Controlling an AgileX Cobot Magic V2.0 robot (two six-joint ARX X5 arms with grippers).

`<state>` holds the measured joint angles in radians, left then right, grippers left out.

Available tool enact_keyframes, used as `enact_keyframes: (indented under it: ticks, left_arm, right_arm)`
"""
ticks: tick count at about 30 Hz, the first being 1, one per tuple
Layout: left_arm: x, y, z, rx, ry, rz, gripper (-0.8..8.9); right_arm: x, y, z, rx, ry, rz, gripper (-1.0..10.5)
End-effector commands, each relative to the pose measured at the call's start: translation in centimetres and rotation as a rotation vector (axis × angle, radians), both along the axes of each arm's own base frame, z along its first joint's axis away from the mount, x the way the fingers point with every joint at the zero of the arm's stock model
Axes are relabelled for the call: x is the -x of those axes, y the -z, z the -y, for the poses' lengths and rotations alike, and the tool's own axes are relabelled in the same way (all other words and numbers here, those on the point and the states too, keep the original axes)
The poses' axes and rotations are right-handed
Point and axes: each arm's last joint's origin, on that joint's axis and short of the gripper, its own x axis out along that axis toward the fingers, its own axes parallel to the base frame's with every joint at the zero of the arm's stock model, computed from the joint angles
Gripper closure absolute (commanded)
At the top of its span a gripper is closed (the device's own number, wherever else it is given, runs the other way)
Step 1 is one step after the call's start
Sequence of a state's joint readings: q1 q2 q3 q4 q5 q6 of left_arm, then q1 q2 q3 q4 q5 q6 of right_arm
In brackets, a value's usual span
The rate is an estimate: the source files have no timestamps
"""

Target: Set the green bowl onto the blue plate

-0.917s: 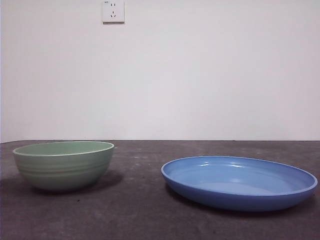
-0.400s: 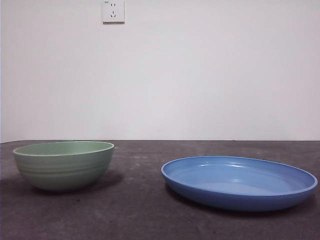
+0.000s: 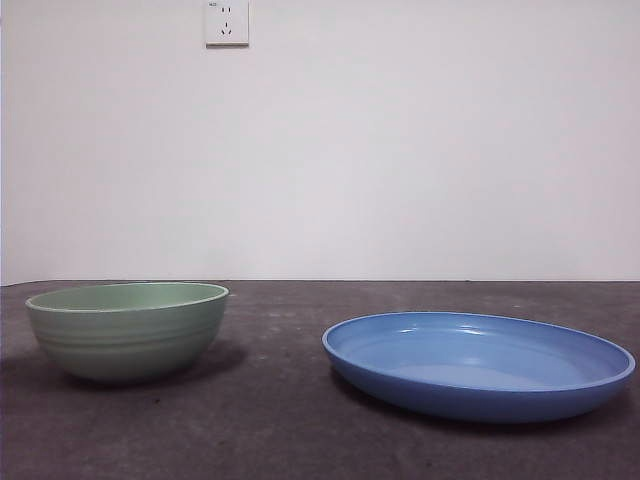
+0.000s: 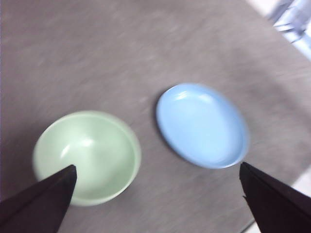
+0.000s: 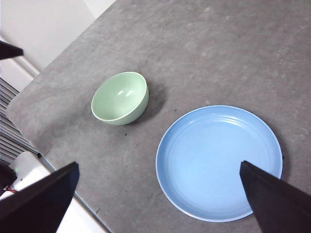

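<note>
Nothing gripped yet, and the bowl and the plate sit apart on the dark grey surface [image 3: 290, 430]. Nearest the front camera is the blue plate [image 3: 478, 364], empty and flat; a little further back and off to the side stands the green bowl [image 3: 128, 330], upright, a clear strip of bare surface between them. Far behind, a white wall socket [image 3: 227, 22].

Overhead, the left tool [image 4: 158, 194] hangs high with its jaws spread wide and empty, the bowl [image 4: 87, 156] showing by one jaw, the picture smeared as if the arm is on the move. The right tool [image 5: 158, 194] is also wide open, empty, high above the plate [image 5: 218, 162].

The reach for the bowl looks to be the step. Best to drop one jaw inside the rim and one outside on the ridged wall, pinch firmly, lift clear of the plate's raised rim, then set it down centred.

Against the front views a second and half a second back, bowl and plate have not budged.
</note>
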<state>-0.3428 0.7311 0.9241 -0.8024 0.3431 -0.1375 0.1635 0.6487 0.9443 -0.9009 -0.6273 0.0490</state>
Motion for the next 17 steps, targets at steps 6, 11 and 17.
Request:
enact_keyframes:
  ticks: [6,11,17]
  left_arm:
    - [-3.9,2.2,0.7,-0.197,-0.18,-0.147,1.26]
    - [-7.3,4.3,1.8,-0.246,-0.187,-0.214,1.26]
    - [-11.0,7.5,3.0,-0.306,-0.217,-0.277,1.31]
  right_arm:
    - [0.0,-0.6,0.0,-0.007,-0.003,0.023,3.0]
    - [0.0,-0.6,0.0,-0.007,-0.003,0.023,3.0]
    - [0.0,-0.6,0.0,-0.006,-0.003,0.022,3.0]
